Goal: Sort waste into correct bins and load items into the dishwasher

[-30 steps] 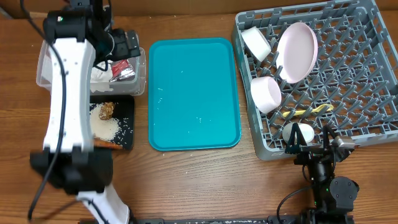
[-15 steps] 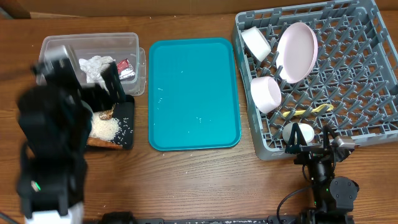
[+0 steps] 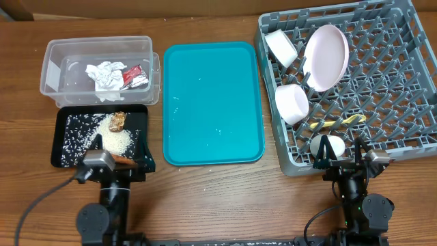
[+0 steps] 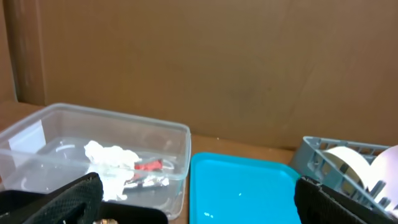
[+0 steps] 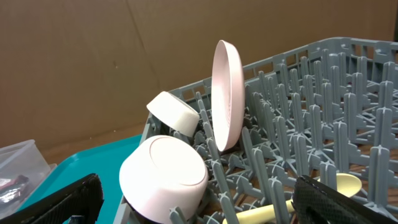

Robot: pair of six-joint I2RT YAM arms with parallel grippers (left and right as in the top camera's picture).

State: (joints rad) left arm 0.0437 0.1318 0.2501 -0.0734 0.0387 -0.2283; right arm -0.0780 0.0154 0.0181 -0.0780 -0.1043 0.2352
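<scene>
Both arms are held raised at the near table edge. The left gripper (image 4: pixel 199 208) is spread wide, its matte black fingers (image 4: pixel 65 200) at the lower corners of the wrist view with nothing between them. The right gripper (image 5: pixel 199 205) is likewise fully parted and empty.

The clear plastic tub (image 3: pixel 53 68), rectangular with rounded corners, holds the crumpled white napkin (image 3: pixel 106 74). The red wrapper (image 3: pixel 135 75) with its silver foil lies just beside the napkin.

The shallow black tray (image 3: pixel 136 117), directly in front of the tub, carries a knobbly brown lump (image 3: pixel 118 121), a heaped rice mound (image 3: pixel 117 141) and scattered grains.

The grey pegged rack (image 3: pixel 396 75) holds:
- the round plate (image 3: pixel 326 57), standing on edge
- the upper bowl (image 3: pixel 280 46) and the lower bowl (image 3: pixel 292 103), both smooth and tilted
- the small cup (image 3: pixel 329 145)
- the yellow spoon (image 3: pixel 339 122)

The glossy teal tray (image 3: pixel 213 89) lies between the bins and the rack.
</scene>
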